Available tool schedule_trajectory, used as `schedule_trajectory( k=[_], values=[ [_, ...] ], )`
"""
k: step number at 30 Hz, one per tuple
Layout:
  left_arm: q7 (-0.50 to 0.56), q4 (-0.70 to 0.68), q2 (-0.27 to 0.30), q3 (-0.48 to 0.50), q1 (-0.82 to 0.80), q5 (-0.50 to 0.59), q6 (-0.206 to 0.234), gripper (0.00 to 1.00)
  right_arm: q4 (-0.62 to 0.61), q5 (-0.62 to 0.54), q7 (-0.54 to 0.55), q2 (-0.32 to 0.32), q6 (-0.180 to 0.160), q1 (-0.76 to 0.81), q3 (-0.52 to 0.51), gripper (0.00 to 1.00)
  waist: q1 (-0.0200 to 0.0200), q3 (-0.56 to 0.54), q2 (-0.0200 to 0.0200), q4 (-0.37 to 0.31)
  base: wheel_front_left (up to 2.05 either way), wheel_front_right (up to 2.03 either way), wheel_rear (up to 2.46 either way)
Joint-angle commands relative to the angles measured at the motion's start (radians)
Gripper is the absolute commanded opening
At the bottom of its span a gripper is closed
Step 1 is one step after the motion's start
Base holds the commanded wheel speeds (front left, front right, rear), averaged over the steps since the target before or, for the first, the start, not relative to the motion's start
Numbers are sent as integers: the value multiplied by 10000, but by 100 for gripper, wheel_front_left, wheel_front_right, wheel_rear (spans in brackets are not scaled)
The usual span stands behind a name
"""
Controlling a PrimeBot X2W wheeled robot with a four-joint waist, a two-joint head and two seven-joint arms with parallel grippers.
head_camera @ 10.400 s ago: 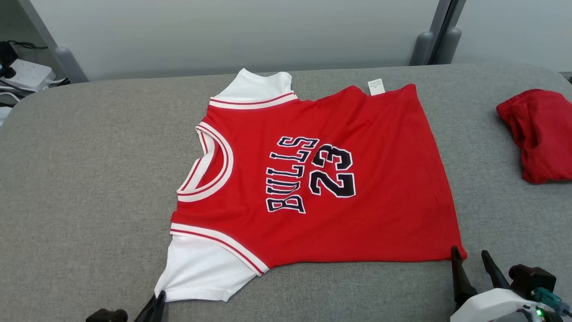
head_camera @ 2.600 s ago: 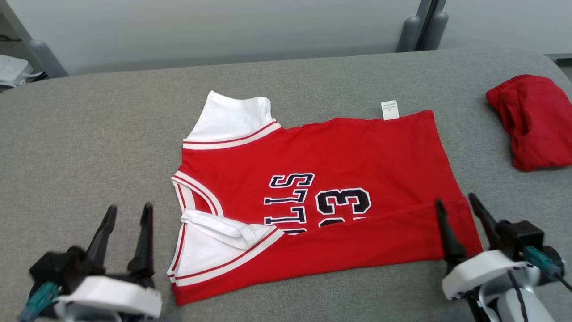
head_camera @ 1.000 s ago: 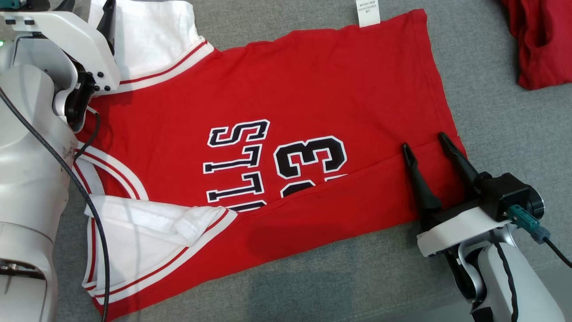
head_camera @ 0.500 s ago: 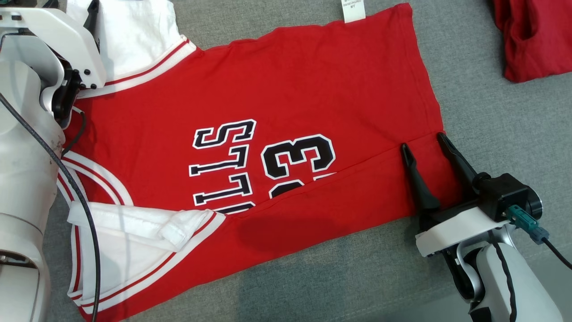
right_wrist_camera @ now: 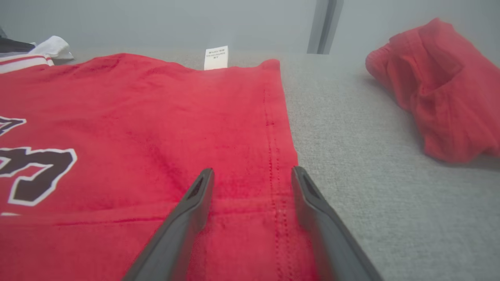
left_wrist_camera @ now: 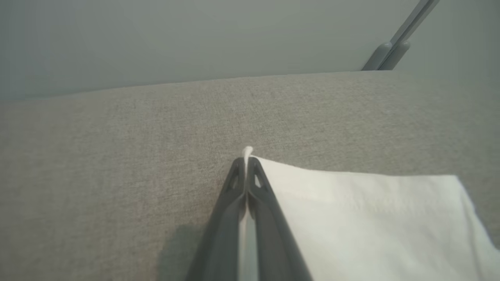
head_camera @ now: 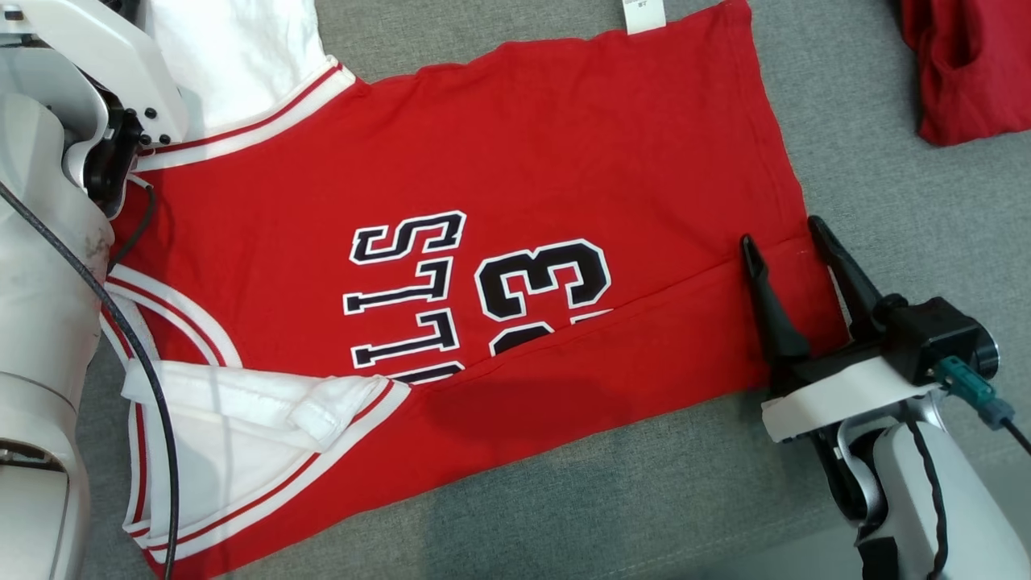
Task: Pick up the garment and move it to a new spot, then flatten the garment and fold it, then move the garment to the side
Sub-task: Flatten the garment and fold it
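Garment (head_camera: 564, 145): white sleeve corner clamped in L gripper (left_wrist_camera: 247, 160); hem under spread-apart R gripper (head_camera: 780, 231).

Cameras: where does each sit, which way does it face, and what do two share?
Head view: from the head, looking down on the jersey on the grey table; pale left arm and open right gripper show.
Left wrist view: along the left gripper, shut on the white sleeve, facing the wall.
Right wrist view: along its open fingers, over the hem toward the label and red cloth.
Shared: head and right wrist views both show label and red cloth.
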Motion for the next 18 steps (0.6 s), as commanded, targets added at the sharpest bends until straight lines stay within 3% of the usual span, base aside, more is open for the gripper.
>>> schedule_trajectory(
  k=[1, 6, 11, 18],
  values=[
    [-84, -252, 349, 214, -394, -180, -89, 0, -302, -39, -20, -80, -29, -135, 136, 100, 0, 39, 0, 87, 0, 0, 0],
    [-69, -805, 363, 371, -418, -766, -280, 0, -310, 1215, 1046, -749, -29, -1103, 351, 100, 0, 203, 0, 461, 0, 0, 0],
    [252, -1999, 559, 173, -435, -1337, -307, 0, -283, 2435, 1806, -1623, -29, -2381, -68, 100, 0, 510, 0, 851, 0, 0, 0],
    [667, -3517, 1122, -179, -12, -1874, -310, 0, 736, 3619, 3109, -2344, -29, -3880, -85, 100, 0, 627, 0, 1165, 0, 0, 0]
  ],
)
